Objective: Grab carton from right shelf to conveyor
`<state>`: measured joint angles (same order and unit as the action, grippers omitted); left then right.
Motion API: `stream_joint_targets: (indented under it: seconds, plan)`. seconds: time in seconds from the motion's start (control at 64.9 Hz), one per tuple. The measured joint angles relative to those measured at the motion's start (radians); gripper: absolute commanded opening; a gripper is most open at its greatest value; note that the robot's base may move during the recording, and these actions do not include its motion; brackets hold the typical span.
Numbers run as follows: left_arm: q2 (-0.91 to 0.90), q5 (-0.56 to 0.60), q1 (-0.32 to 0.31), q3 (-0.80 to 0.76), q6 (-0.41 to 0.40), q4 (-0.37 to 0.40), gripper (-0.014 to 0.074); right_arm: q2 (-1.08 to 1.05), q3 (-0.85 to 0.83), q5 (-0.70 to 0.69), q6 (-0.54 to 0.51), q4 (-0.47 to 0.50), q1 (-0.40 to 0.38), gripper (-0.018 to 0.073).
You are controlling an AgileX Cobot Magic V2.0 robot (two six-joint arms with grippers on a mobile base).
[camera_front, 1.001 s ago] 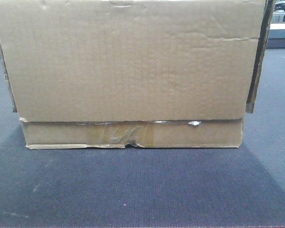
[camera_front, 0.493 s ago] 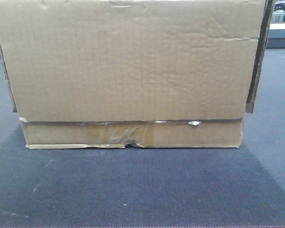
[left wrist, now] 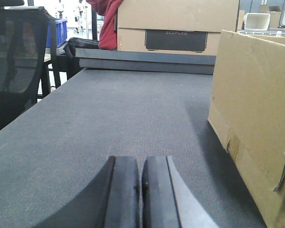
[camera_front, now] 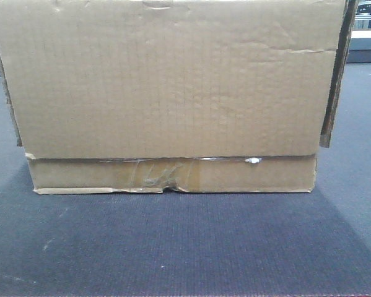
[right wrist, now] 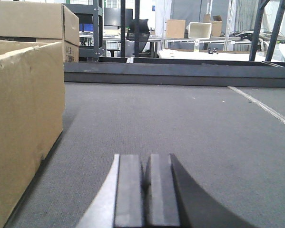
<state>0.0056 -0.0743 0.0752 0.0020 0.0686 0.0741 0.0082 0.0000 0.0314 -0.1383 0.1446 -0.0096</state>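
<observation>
The carton [camera_front: 166,86], a large plain brown box with wrinkled tape on its lower strip, stands on the dark ribbed conveyor [camera_front: 185,247] and fills the front view. Its left side shows at the right of the left wrist view [left wrist: 251,109], its right side at the left of the right wrist view [right wrist: 23,114]. My left gripper [left wrist: 141,164] is shut and empty, low over the belt, left of the carton and apart from it. My right gripper [right wrist: 146,161] is shut and empty, low over the belt, right of the carton. The right shelf is out of view.
Other cardboard boxes [left wrist: 175,23] and a red cloth [left wrist: 106,21] lie beyond the belt's far rail [left wrist: 147,61]. A black mesh chair [left wrist: 16,61] stands at the left. Boxes [right wrist: 35,21], tables and racks [right wrist: 204,28] stand beyond the belt.
</observation>
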Motion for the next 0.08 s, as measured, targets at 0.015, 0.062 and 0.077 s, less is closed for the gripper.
stream_joint_targets:
  seconds: [0.015, 0.062, 0.077]
  plan:
    - [0.0, 0.0, 0.0, 0.0, 0.0, 0.0, 0.002, 0.0, 0.0, 0.0, 0.0, 0.0, 0.0, -0.0069]
    - [0.0, 0.0, 0.0, 0.0, 0.0, 0.0, 0.002, 0.0, 0.0, 0.0, 0.0, 0.0, 0.0, -0.0069]
    - [0.0, 0.0, 0.0, 0.0, 0.0, 0.0, 0.002, 0.0, 0.0, 0.0, 0.0, 0.0, 0.0, -0.0069]
